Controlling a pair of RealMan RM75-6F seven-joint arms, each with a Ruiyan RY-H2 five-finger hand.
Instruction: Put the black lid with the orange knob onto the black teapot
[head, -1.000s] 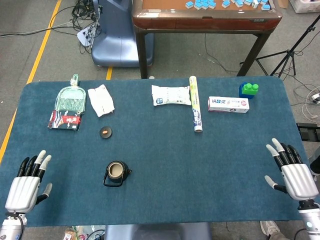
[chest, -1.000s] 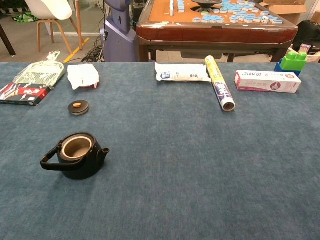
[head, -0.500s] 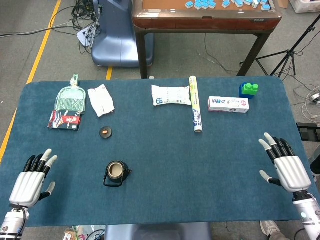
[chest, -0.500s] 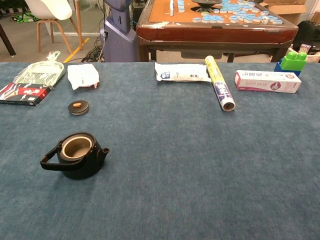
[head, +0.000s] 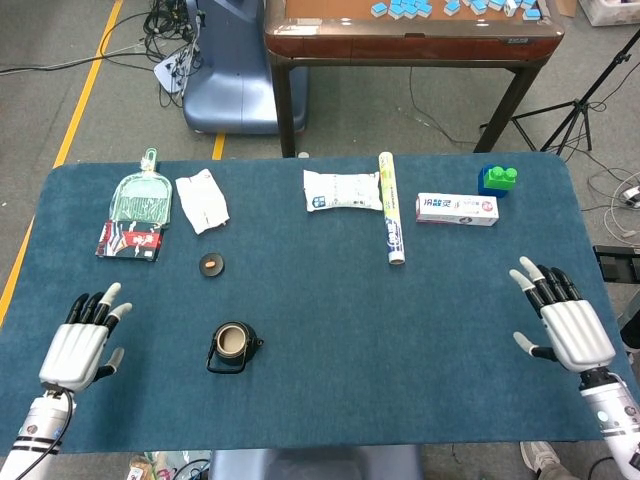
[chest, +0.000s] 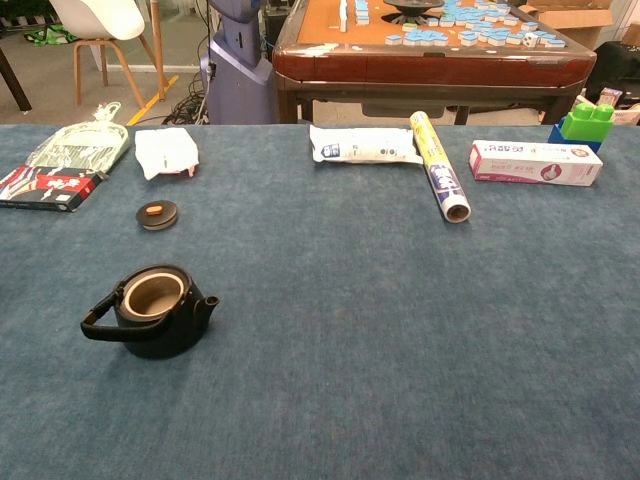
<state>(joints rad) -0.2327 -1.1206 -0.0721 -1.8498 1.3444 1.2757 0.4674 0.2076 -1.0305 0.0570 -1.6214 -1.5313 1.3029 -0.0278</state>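
A table covered in dark blue felt (head: 420, 330) is seen from above, with a brown game table carrying blue tiles (head: 410, 25) standing beyond its far edge on a grey floor. The black teapot (head: 232, 347) is placed upright at the near left of the felt, its mouth uncovered and a pale interior visible. The black lid with the orange knob (head: 211, 264) is laid flat on the felt farther back and slightly left of the teapot, well apart from it. Along the far edge are ranged a green dustpan over a red and black packet (head: 130, 241), a crumpled white wrapper (head: 203, 200), a white sachet (head: 341, 190), a rolled tube (head: 390, 208), a toothpaste box (head: 457, 209) and green and blue blocks (head: 497, 179). The left hand (head: 78, 346) is held at the near left edge, left of the teapot, fingers spread and nothing grasped. The right hand (head: 567, 328) is held at the near right edge, likewise spread and holding nothing. Neither hand appears in the chest view.
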